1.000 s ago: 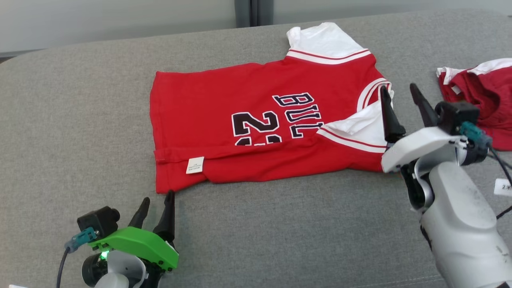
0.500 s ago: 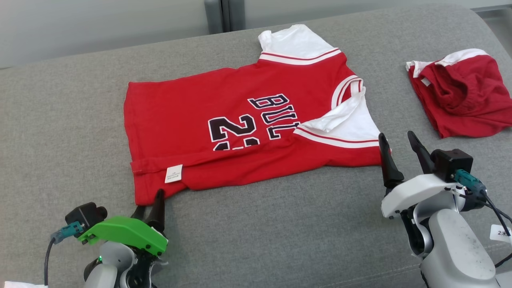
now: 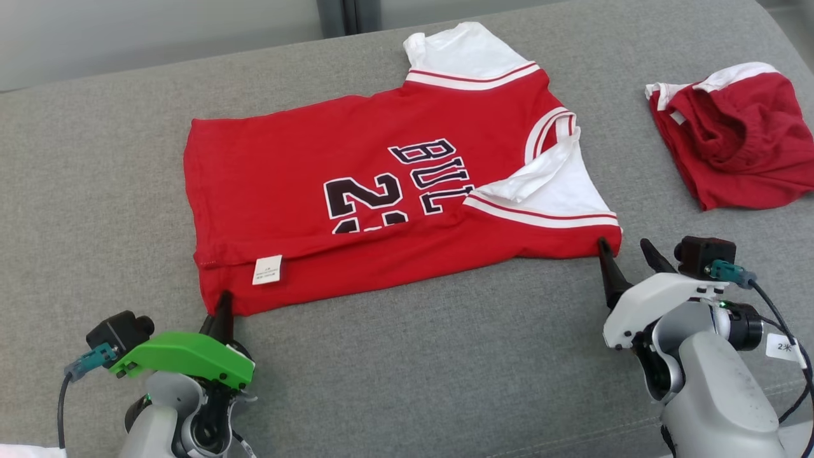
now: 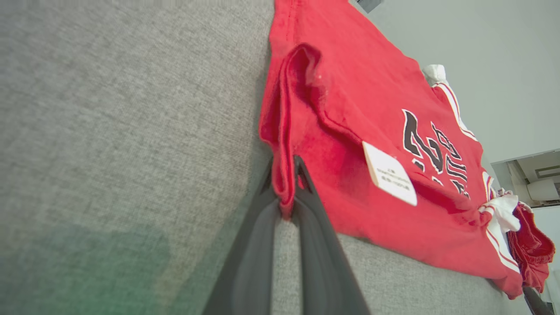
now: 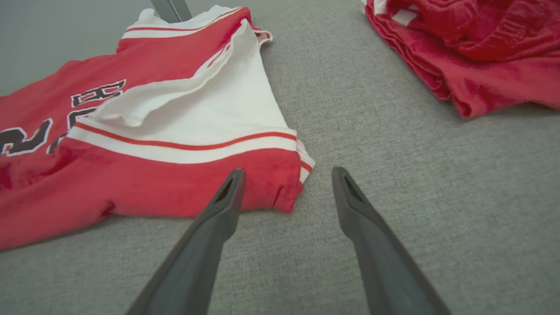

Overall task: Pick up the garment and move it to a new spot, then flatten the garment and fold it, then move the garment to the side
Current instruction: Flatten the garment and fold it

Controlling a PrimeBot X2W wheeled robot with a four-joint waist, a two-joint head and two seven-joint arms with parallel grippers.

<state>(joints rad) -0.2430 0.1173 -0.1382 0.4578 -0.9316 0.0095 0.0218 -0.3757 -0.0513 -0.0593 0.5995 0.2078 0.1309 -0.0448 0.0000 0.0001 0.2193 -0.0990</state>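
Note:
The garment (image 3: 381,191) is a red jersey with white sleeves and black lettering, spread on a grey cushion (image 3: 445,356), its near edge folded over with a white label (image 3: 267,269) showing. My left gripper (image 3: 222,312) is shut on the garment's near left corner. In the left wrist view the red hem (image 4: 284,131) is pinched between the fingertips of that gripper (image 4: 285,205). My right gripper (image 3: 623,247) stands open at the near right corner. In the right wrist view this gripper (image 5: 288,175) straddles that corner of the garment (image 5: 175,131), with one finger (image 5: 218,210) over the red fabric.
A second red and white garment (image 3: 731,140) lies crumpled at the right, also in the right wrist view (image 5: 472,48). The cushion's back edge meets a pale wall (image 3: 159,32). A small white tag (image 3: 785,346) hangs by my right arm.
The camera has shifted. My left gripper has reached the near left corner and shut on the hem. My right gripper has come back from over the sleeve to the near right corner, still open.

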